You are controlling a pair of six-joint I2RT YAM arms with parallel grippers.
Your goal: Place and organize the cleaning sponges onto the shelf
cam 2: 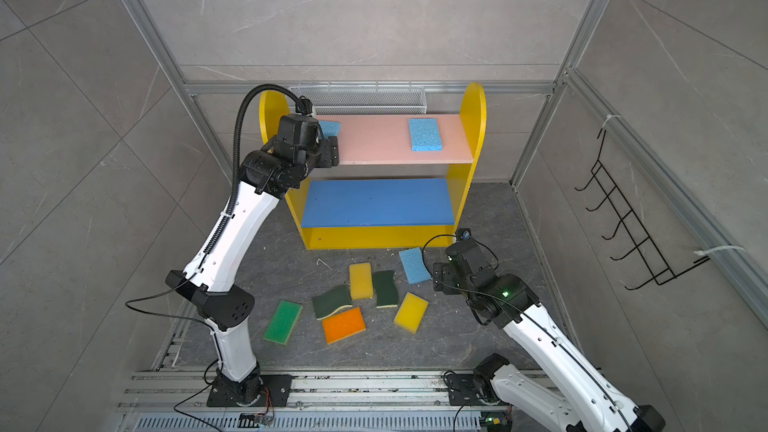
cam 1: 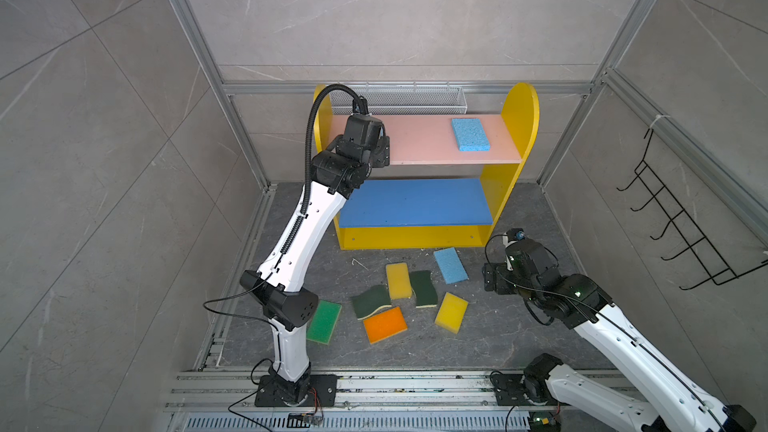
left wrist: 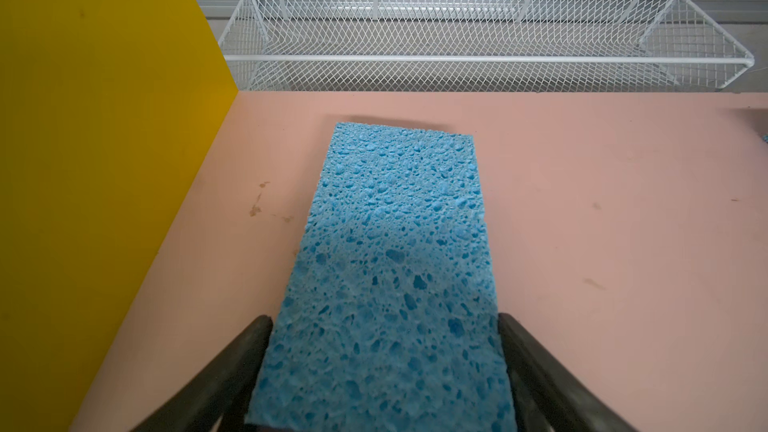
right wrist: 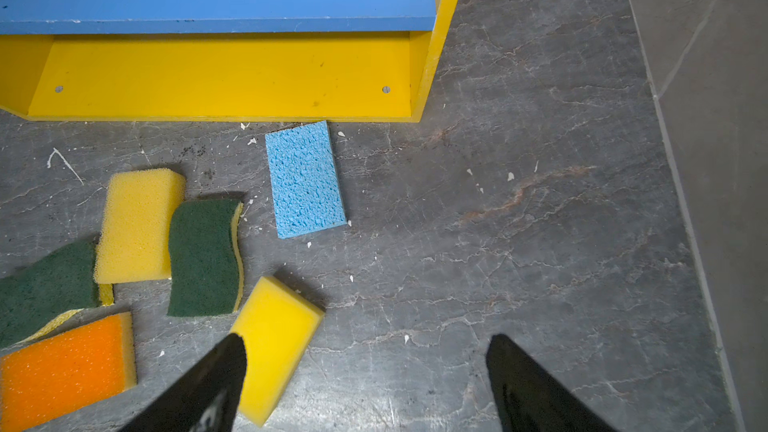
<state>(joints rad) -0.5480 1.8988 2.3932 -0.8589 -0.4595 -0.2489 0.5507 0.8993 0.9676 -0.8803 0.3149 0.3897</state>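
Two light blue sponges on the pink board (cam 1: 424, 149) of the shelf (cam 1: 519, 118), upper middle of both top views. Right-end blue sponge (cam 1: 471, 134) flat near the right yellow side panel, well apart from the other. Left-end blue sponge (left wrist: 395, 243) flat too, close to the left panel; in a top view only a corner of this sponge (cam 2: 331, 127) clear of the wrist. Left gripper (left wrist: 384, 320) at its near end, one dark finger (left wrist: 241, 359) along each long side; pinching or just flanking, impossible to tell.

Blue middle board (cam 1: 415, 201) and yellow base (cam 1: 415, 236) below, centre of the frames. Silver mesh basket (cam 1: 399, 99) behind the shelf, on the back rail.

Seven sponges on the dark floor (cam 1: 490, 347), lower middle:
- third light blue sponge (cam 1: 451, 265) just in front of the base
- upper yellow sponge (cam 1: 398, 280) between two dark green wavy ones, touching both right green sponge (cam 1: 424, 288) and left green sponge (cam 1: 371, 301)
- orange sponge (cam 1: 385, 324) against the left green one
- lower yellow sponge (cam 1: 451, 311) at the cluster's lower right
- bright green sponge (cam 1: 324, 322) at lower left, partly behind the left arm's elbow

Right gripper (right wrist: 368, 338) spread wide, holding nothing, above the floor to the right of that cluster; one fingertip over the lower yellow sponge in the right wrist view.
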